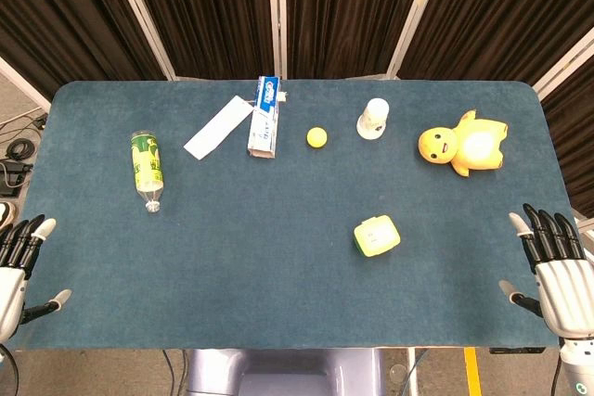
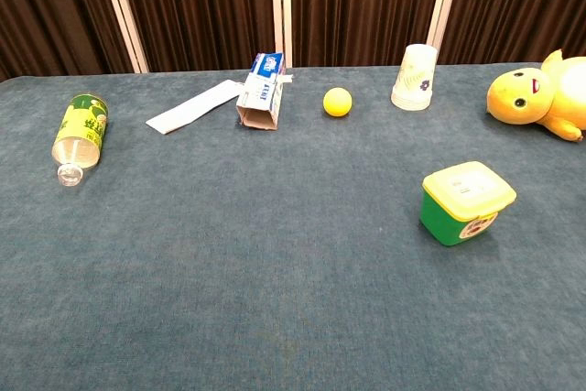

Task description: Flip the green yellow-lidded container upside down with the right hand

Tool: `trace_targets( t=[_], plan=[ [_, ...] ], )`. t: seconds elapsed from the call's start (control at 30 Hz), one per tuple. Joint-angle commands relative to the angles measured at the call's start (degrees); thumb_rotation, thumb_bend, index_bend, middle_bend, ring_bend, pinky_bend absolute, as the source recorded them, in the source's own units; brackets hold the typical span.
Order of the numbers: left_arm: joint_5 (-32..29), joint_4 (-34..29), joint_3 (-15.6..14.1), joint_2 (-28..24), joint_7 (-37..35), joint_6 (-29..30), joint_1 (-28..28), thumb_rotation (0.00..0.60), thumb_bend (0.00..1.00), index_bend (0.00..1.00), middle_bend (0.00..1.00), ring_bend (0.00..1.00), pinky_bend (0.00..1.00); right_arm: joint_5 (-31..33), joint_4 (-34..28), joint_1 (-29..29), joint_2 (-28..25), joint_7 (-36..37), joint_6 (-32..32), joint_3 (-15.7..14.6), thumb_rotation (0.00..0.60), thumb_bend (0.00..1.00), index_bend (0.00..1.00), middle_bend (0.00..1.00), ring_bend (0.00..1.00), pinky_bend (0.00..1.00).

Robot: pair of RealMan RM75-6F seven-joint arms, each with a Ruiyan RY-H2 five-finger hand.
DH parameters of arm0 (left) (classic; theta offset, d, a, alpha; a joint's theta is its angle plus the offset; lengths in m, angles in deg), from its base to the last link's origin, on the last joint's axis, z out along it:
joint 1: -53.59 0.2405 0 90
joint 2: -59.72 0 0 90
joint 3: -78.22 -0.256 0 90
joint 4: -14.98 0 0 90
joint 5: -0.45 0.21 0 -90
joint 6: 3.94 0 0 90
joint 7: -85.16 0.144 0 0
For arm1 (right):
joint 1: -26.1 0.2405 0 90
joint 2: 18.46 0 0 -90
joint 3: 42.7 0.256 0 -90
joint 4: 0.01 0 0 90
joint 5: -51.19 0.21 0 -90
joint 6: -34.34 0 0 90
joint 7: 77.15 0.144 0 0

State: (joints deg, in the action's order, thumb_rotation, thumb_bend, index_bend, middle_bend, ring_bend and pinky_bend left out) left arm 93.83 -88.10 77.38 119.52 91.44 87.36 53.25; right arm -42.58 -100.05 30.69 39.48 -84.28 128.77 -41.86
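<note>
Your right hand sits at the near right corner of the tabletop, fingers spread apart and holding nothing; only the head view shows it. Your left hand is at the near left corner, likewise with fingers apart and nothing in them.

The green yellow-lidded container stands upright on the tabletop, lid on top, right of centre and toward the near side. It lies well to the left of your right hand and a little farther from you, with bare cloth between them and nothing touching it.

Farther back on the right you have a yellow plush duck lying on the cloth. Left of it an upturned paper cup stands mouth down, and left of that rests a small yellow ball. Near the middle of the far side a blue and white toothpaste box lies with its open end toward you, and a flat white packet lies just beside it on the left. On the far left a plastic bottle with a green label lies on its side, its neck pointing toward you.
</note>
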Motion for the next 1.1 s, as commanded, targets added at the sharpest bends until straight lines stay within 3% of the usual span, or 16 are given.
trace_targets(
  t=[0.03,0.33,0.5,0.73,0.93,1.1],
  plan=[
    [-0.1,-0.1,0.0,0.1,0.2,-0.1,0.0,0.600,0.00,0.00,0.00,0.00,0.00,0.1,-0.2,-0.1,0.0,-0.1,-0.3,0.1,0.600,0.00,0.03,0.00,0.00,0.00],
    [0.0,0.0,0.2,0.5,0.3,-0.9,-0.5,0.600,0.00,0.00,0.00,0.00,0.00,-2.1,0.4,2.3,-0.2,0.4,-5.8,-0.7,0.600,0.00,0.01,0.00,0.00,0.00],
    [-1.3,0.1,0.8,0.9,0.2,-1.4,-0.8,0.600,0.00,0.00,0.00,0.00,0.00,-5.1,1.2,9.4,-0.8,0.1,-15.7,0.0,0.600,0.00,0.02,0.00,0.00,0.00],
    [-5.1,0.8,2.1,1.7,1.1,-3.9,-1.9,0.600,0.00,0.00,0.00,0.00,0.00,-10.2,3.5,23.3,2.4,-7.7,-34.2,1.8,0.600,0.00,0.04,0.02,0.00,0.05],
    [-8.8,2.0,3.2,2.6,1.8,-6.6,-3.1,0.600,0.00,0.00,0.00,0.00,0.00,-5.2,3.0,31.0,7.4,-10.4,-46.7,4.1,0.600,0.00,0.05,0.04,0.00,0.11],
    [-10.4,2.5,3.4,3.0,2.2,-7.9,-3.7,0.600,0.00,0.00,0.00,0.00,0.00,0.9,3.8,34.3,10.0,-12.0,-52.6,5.4,0.600,0.00,0.05,0.05,0.00,0.14]
  ],
)
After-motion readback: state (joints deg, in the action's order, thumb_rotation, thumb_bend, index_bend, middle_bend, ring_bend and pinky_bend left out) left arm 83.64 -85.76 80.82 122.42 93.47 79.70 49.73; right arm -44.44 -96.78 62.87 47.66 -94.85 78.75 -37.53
